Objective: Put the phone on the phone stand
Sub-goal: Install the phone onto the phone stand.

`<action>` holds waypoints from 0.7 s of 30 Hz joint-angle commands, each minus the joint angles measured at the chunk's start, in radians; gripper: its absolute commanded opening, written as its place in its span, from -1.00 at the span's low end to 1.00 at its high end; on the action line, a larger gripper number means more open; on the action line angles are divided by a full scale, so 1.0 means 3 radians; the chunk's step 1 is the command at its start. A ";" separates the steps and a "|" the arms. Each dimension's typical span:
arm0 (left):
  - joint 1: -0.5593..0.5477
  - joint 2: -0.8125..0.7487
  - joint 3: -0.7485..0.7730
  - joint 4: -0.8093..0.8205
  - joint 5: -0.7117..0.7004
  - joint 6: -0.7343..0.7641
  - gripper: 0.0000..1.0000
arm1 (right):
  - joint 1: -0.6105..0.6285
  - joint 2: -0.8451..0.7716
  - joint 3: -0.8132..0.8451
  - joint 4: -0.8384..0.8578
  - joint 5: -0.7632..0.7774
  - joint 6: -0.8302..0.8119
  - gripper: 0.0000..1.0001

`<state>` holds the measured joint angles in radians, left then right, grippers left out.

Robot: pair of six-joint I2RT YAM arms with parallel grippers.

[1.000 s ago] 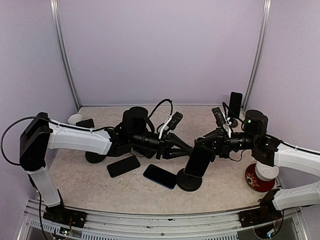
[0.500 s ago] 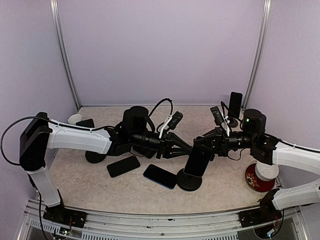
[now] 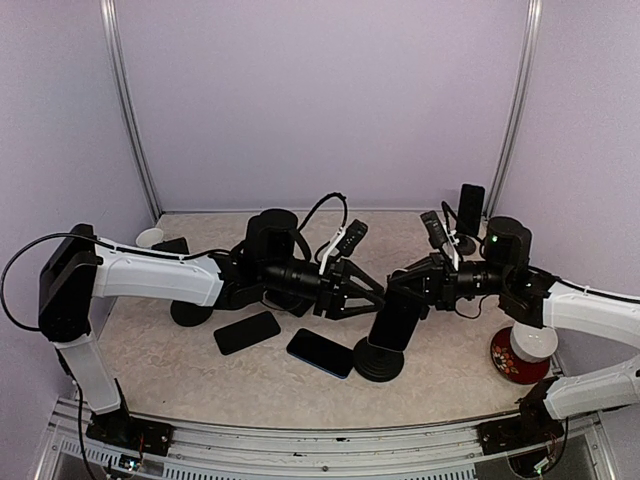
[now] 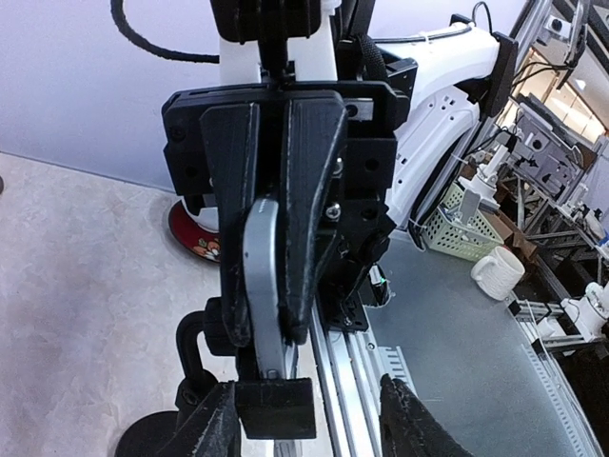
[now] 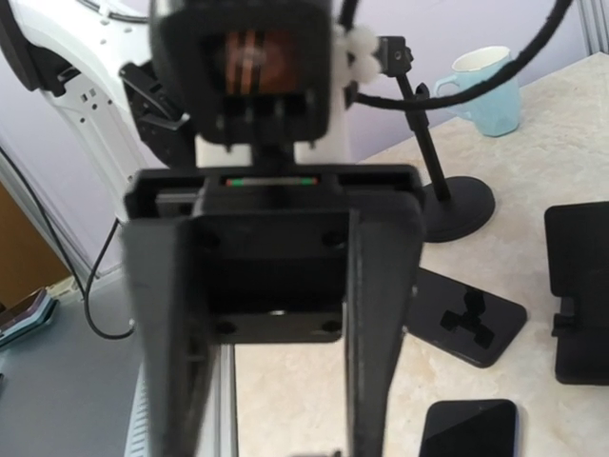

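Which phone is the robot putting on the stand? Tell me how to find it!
Find the middle of the speckled beige table. A black stand with a round flat base sits there, and a black phone stands upright over it, pinched by the right tool. Its neighbours, a second black phone and a dark blue phone, lie flat.

readable text: none | brands/numbers: none | red dish [image 4: 195,243] marking: perhaps decoration, too blurred
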<state>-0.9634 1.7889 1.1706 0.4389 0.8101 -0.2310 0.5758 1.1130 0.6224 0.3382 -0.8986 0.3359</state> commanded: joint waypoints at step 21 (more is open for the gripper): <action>0.0154 -0.0686 -0.0481 0.0382 -0.0128 -0.0023 0.98 | -0.0079 0.0266 0.0589 -0.0684 0.0026 -0.0280 -1.00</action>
<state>-0.9318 1.6295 1.0740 0.5102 0.7948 -0.2306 0.5701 1.1809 0.7433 0.1890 -0.8967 0.2890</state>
